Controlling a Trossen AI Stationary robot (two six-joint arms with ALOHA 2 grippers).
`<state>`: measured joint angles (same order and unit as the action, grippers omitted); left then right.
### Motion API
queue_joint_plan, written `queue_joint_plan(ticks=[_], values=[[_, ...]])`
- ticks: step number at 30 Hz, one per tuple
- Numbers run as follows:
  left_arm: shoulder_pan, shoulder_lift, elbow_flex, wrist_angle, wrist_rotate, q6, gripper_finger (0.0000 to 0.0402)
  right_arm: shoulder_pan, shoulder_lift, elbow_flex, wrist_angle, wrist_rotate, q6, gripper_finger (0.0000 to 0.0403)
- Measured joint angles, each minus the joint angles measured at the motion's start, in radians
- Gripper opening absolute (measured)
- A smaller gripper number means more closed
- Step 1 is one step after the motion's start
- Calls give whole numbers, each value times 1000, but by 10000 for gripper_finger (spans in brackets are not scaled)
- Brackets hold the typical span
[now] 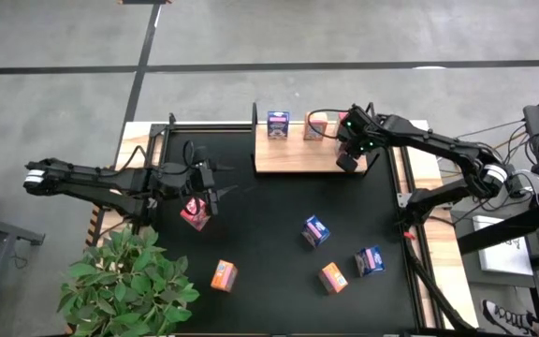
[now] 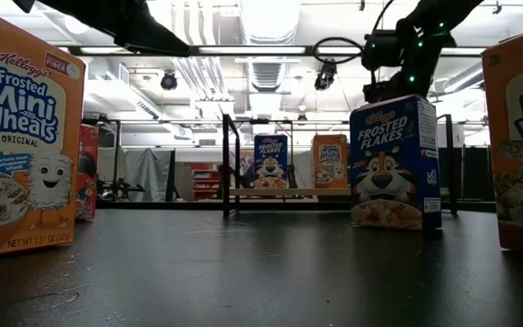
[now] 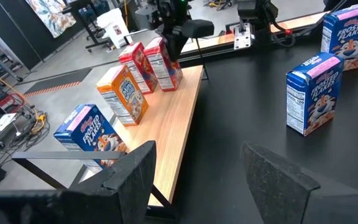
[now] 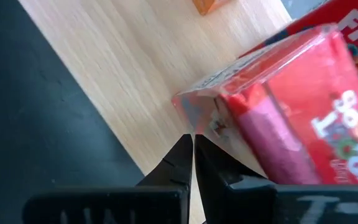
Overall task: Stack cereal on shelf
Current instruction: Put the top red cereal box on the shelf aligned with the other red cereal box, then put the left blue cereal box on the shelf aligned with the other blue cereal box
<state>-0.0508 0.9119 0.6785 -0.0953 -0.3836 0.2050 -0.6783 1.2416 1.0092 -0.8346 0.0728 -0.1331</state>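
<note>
The wooden shelf (image 1: 298, 154) lies at the mat's far side. On it stand a blue cereal box (image 3: 86, 134), an orange one (image 3: 124, 93) and two red ones (image 3: 138, 65), the end one (image 3: 165, 61) right by my right gripper (image 4: 193, 140). That gripper is shut and slants down at this box's corner. Over the mat's left part my left gripper (image 3: 204, 180) is open, nothing between its fingers, with a loose red box (image 1: 195, 213) just beside it on the mat. My right gripper's shut fingertips (image 4: 188, 149) meet the end red box at its bottom corner (image 4: 188, 118), where the box stands on the shelf board. The fingers come slanting down from the shelf's near right side. The box's base rests on the wood.
Loose boxes stand on the black mat: blue (image 1: 315, 230), blue (image 1: 370, 260), orange (image 1: 333, 277), orange (image 1: 224, 275). A potted plant (image 1: 124, 285) crowds the near left corner. Black posts (image 1: 254, 117) rise at the shelf's left end.
</note>
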Motion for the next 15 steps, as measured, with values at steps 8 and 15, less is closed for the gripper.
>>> queue_joint_plan(ticks=[8, 15], values=[[0, 0, 0, -2, 0, 0, 219, 9, -89, 0, -7, -49, 19, 9], [0, 0, 0, -3, 0, 0, 219, 20, -186, 0, 27, -47, 67, 9]])
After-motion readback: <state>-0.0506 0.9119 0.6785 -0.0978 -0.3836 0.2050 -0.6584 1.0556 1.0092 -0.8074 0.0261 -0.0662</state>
